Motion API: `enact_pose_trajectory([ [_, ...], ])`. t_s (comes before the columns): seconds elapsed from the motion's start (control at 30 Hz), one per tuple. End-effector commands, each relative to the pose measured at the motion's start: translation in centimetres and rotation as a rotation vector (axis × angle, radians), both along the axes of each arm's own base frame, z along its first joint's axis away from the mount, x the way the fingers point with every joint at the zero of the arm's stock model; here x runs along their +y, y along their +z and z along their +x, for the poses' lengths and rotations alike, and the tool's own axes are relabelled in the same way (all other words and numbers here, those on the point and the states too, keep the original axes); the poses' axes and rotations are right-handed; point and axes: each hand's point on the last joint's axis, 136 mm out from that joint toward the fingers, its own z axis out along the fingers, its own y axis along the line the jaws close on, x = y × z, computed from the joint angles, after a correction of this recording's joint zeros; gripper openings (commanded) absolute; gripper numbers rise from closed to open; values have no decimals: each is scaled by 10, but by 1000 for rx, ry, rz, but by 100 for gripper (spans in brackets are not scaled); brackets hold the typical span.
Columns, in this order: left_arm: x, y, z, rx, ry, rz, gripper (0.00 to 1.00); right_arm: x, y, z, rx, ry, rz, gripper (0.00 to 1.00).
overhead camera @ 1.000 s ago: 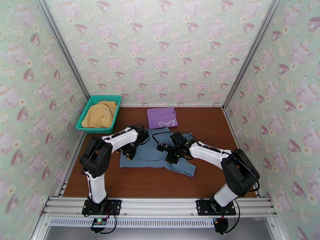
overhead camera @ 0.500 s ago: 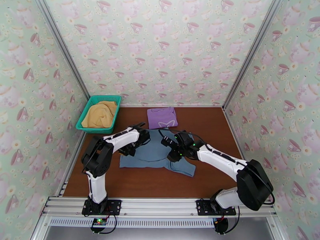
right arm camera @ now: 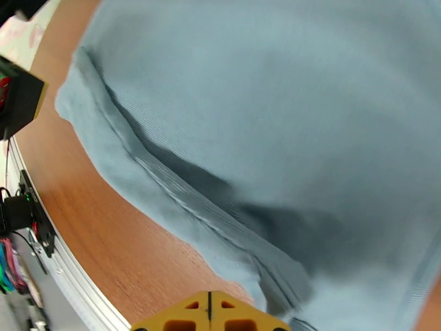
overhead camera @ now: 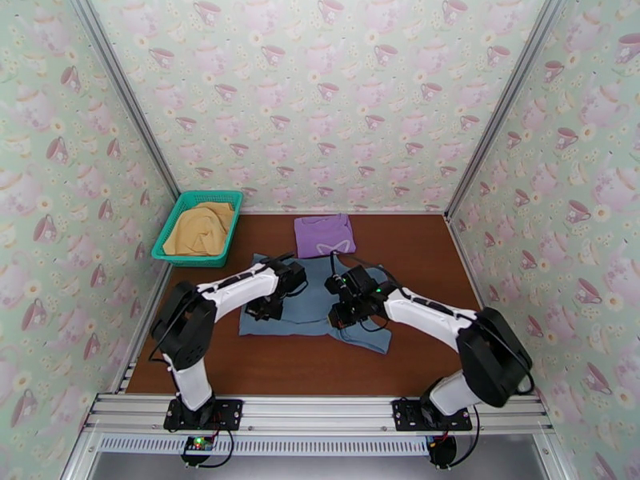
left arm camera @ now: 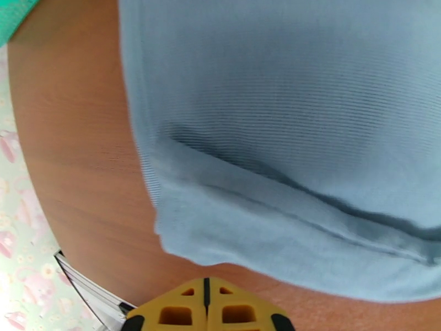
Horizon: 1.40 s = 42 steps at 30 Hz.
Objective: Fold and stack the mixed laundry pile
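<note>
The grey-blue garment (overhead camera: 308, 307) lies spread on the wooden table (overhead camera: 416, 258), with a folded hem along its near edge (left arm camera: 264, 238) (right arm camera: 182, 199). My left gripper (overhead camera: 264, 310) sits low at its left part, my right gripper (overhead camera: 342, 316) at its right part. In both wrist views the yellow fingertips (left arm camera: 205, 307) (right arm camera: 209, 314) are pressed together, shut, with no cloth seen between them and the hem just ahead. The lilac-purple shirt (overhead camera: 324, 235) lies folded behind it. The mustard-yellow garment (overhead camera: 200, 230) is bunched in the teal basket (overhead camera: 171, 227).
The basket stands in the far left corner against the wall. Patterned walls close in the table on three sides. The metal rail (overhead camera: 320, 418) carrying both arm bases runs along the near edge. Bare wood lies to the right of the garments and in front of them.
Both grippers have closed. The left wrist has shifted right over the grey-blue garment, and the right gripper has settled lower on its right part. The garment has barely changed shape.
</note>
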Motion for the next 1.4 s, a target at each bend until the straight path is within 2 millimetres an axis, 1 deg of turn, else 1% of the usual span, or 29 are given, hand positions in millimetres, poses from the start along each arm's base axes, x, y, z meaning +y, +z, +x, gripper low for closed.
enact_pose_trajectory([
  [0.0, 4, -20, 5, 2, 74, 1, 0, -1, -15, -9, 88, -63, -4, 0],
  [0.13, 27, -29, 13, -3, 132, 104, 0, -19, -30, -6, 82, -100, -102, 0],
  [0.2, 40, -34, 14, 16, 142, 172, 0, -32, -37, 0, 84, -123, -161, 0],
  [0.3, 50, -42, 13, 43, 141, 252, 0, -44, -45, 0, 99, -113, -225, 0],
  [0.37, 54, -48, 11, 56, 141, 284, 0, -51, -48, -5, 116, -96, -261, 0],
  [0.47, 55, -52, 12, 59, 139, 306, 0, -62, -50, -12, 133, -82, -314, 0],
  [0.57, 54, -52, 13, 54, 138, 309, 0, -68, -50, -15, 135, -84, -331, 0],
  [0.67, 51, -40, 13, 30, 120, 317, 0, -70, -50, -19, 139, -83, -331, 0],
  [0.77, 46, -27, 10, -8, 117, 288, 0, -75, -46, -24, 139, -92, -332, 0],
  [0.9, 44, -19, 2, -35, 118, 255, 0, -78, -38, -31, 127, -100, -304, 0],
  [0.97, 46, -11, 4, -59, 115, 260, 0, -72, -25, -28, 93, -92, -259, 0],
  [1.03, 46, 6, 12, -96, 107, 263, 0, -66, -4, -17, 32, -81, -220, 0],
  [1.07, 46, 19, 20, -126, 100, 261, 2, -62, 11, -9, -5, -74, -197, 0],
  [1.13, 46, 48, 38, -182, 83, 259, 8, -57, 44, 9, -81, -58, -145, 4],
  [1.17, 45, 66, 50, -220, 75, 252, 19, -56, 62, 20, -126, -53, -116, 6],
  [1.23, 41, 97, 74, -287, 54, 214, 46, -53, 98, 39, -225, -24, -60, 13],
  [1.27, 37, 109, 86, -314, 45, 174, 62, -53, 117, 52, -290, -19, -35, 21],
  [1.3, 33, 117, 100, -334, 41, 112, 72, -55, 135, 66, -355, -22, -10, 27],
  [1.33, 29, 120, 111, -343, 35, 51, 76, -55, 151, 78, -417, -26, 20, 32],
  [1.37, 21, 120, 124, -348, 25, -39, 77, -57, 168, 92, -486, -40, 55, 39],
])
